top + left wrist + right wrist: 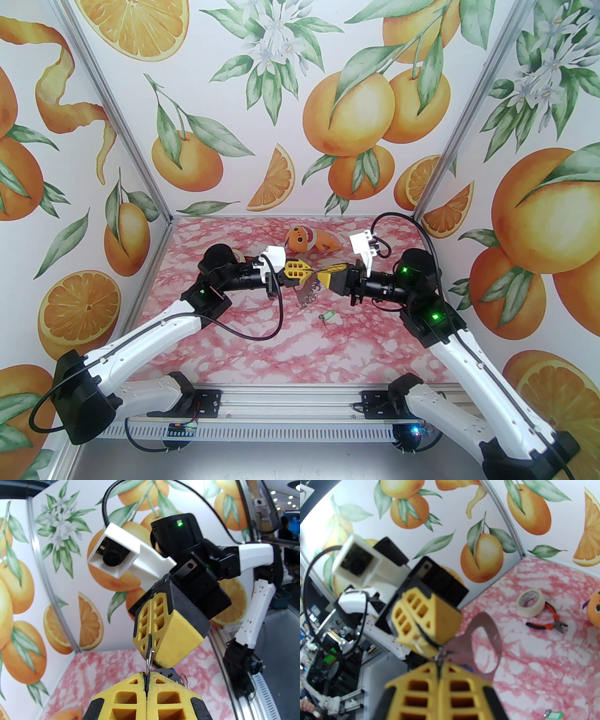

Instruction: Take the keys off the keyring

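Observation:
My left gripper [305, 273] and right gripper [322, 274] meet tip to tip above the middle of the table, both shut. In the left wrist view, a small metal ring [149, 660] is pinched between my left gripper [146, 679] below and my right gripper [150, 641] above. The dark grey keyring [487, 641] hangs below the meeting point, beside my right gripper [440, 667]; it also shows in the top view as the keyring [307, 294]. A sliver of the blue key [172, 669] peeks out behind the fingertips. The green key [326, 316] lies loose on the table, also visible as the green key [554, 714].
A roll of beige tape [530, 603] and red-handled pliers [548, 623] lie toward the back left. An orange plush toy [307, 239] sits at the back centre. The walls close in on three sides of the pink marbled table [262, 347].

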Motion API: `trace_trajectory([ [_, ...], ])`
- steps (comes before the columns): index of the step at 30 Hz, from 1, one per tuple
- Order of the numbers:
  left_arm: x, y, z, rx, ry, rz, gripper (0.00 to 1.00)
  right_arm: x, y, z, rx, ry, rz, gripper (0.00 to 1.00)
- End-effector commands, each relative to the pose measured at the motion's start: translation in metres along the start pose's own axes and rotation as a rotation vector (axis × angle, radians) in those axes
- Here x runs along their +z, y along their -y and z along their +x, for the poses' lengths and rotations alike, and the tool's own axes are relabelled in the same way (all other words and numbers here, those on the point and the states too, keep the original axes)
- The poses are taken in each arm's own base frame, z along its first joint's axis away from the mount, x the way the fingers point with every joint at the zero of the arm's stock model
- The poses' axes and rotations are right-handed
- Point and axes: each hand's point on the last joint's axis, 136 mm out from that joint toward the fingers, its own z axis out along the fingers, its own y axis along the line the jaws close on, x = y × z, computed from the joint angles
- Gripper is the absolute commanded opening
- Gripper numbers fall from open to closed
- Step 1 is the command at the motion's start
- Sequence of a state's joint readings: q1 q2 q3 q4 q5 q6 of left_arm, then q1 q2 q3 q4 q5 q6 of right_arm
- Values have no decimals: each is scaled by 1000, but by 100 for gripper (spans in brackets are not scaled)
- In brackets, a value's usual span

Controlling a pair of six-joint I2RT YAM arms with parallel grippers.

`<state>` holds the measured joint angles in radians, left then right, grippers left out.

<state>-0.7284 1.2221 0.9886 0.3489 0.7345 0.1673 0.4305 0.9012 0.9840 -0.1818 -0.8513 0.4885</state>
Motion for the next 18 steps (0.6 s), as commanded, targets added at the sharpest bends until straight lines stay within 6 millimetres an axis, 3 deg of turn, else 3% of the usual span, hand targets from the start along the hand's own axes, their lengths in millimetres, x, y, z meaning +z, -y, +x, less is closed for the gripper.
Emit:
trace_trajectory([
  [1,-5,-4,-25,64,24,-58,0,-8,-1,-11,-45,36,63,0],
  [10,-1,-11,-13,81,-78,-177,0,-23,-10,-23,-201,95,176,0],
  [18,4,-8,-8,108,-130,-207,0,-15,-12,-9,-380,20,250,0],
])
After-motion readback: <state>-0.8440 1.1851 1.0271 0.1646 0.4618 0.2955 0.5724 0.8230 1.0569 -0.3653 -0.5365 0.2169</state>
